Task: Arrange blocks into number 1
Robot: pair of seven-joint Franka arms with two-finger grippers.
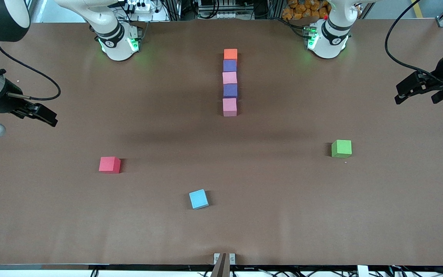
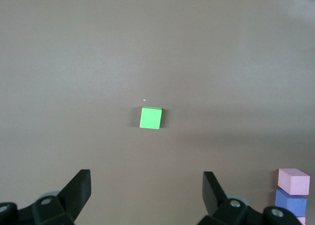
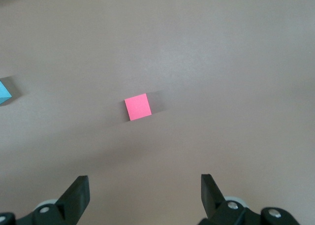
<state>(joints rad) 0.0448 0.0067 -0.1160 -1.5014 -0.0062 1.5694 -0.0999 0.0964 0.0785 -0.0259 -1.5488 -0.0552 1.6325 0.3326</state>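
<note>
Five blocks stand edge to edge in one straight line in the middle of the table. The orange block (image 1: 230, 54) is farthest from the front camera. Then come a purple block (image 1: 229, 65), a pink block (image 1: 229, 77), a second purple block (image 1: 230, 90) and a second pink block (image 1: 229, 107), which is nearest. The left wrist view shows that end pink block (image 2: 294, 180) and the purple one (image 2: 290, 203) beside it. My left gripper (image 1: 413, 96) (image 2: 146, 185) hangs open and empty over the left arm's end of the table. My right gripper (image 1: 33, 113) (image 3: 145, 188) hangs open and empty over the right arm's end. Both arms wait.
A green cube (image 1: 341, 148) (image 2: 150, 117) lies toward the left arm's end. A red cube (image 1: 109, 164) (image 3: 137, 107) lies toward the right arm's end. A light blue cube (image 1: 198, 199) (image 3: 4, 91) sits nearest the front camera. All are well apart from the line.
</note>
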